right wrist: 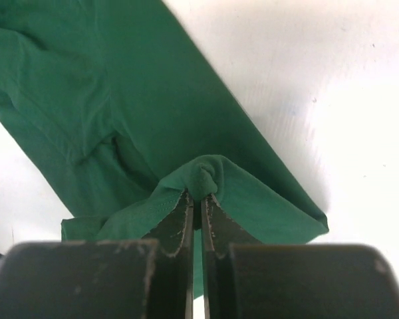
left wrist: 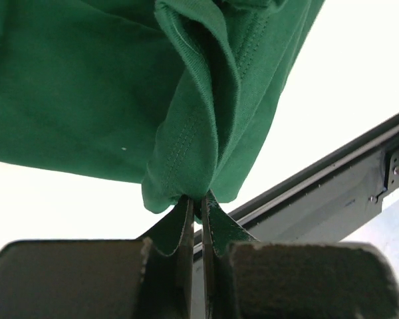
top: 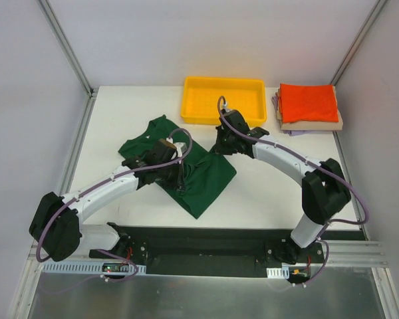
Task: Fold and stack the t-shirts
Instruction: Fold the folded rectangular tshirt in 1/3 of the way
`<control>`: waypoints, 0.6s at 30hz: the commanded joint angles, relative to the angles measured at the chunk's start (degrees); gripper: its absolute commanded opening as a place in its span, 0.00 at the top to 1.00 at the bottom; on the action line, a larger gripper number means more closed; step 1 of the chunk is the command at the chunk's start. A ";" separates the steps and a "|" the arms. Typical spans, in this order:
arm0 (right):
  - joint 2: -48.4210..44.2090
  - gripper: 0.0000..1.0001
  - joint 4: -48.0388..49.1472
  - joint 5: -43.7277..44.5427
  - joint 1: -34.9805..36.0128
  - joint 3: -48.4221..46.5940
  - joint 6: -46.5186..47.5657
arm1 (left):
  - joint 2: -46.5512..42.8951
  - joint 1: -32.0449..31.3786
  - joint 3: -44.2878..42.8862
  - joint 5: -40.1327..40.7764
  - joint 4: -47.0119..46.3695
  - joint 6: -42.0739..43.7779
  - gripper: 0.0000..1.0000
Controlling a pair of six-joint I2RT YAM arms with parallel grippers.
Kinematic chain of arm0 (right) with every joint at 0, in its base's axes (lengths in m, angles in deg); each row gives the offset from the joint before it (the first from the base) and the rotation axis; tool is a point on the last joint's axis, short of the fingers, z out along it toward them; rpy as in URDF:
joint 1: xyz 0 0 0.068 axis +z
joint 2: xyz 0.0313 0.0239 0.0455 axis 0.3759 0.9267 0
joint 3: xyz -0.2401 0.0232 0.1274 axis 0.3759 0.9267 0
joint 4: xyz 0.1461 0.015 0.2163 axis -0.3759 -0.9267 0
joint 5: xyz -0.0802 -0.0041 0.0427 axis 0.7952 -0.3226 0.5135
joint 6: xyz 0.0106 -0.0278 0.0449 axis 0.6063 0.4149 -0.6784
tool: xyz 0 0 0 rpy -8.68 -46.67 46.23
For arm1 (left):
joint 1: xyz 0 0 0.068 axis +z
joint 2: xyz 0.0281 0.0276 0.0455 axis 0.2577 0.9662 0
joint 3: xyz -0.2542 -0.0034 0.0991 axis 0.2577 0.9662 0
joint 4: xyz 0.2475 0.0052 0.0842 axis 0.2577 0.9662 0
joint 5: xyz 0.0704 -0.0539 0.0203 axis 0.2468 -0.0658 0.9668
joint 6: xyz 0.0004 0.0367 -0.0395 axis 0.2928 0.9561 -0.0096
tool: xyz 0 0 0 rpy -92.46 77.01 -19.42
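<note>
White counter with a dark green shirt lying partly bunched just in front and left of a yellow tray. A stack of folded shirts, orange on top, sits right of the tray. The left fingers and right fingers each pinch a fold of green cloth. Best to lift both pinches level and taut, so edges meet squarely. The shirt's length runs diagonally: what looks like the collar end left of the tray, hem pointing away from it toward the arms

The dark green t-shirt is matt stitched cloth, the yellow tray smooth plastic, the table matt white.
</note>
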 commanded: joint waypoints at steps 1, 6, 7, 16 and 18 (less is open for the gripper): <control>4.37 1.00 1.14 1.52 0.08 -6.04 1.31 | 2.45 2.88 -1.16 2.51 1.23 0.43 1.00; 9.56 0.99 1.40 1.42 0.08 -9.73 1.83 | 6.06 5.25 -2.04 4.53 2.20 0.61 1.00; 10.44 0.99 1.40 1.25 0.08 -10.43 2.01 | 6.24 5.60 -2.04 5.32 2.20 0.26 1.00; 16.42 0.97 2.89 0.10 0.08 -14.13 2.71 | 8.26 6.75 -2.40 6.64 2.64 0.08 1.00; 17.21 0.96 3.51 0.19 0.08 -14.57 2.71 | 8.70 6.92 -2.40 7.25 2.90 -0.18 1.00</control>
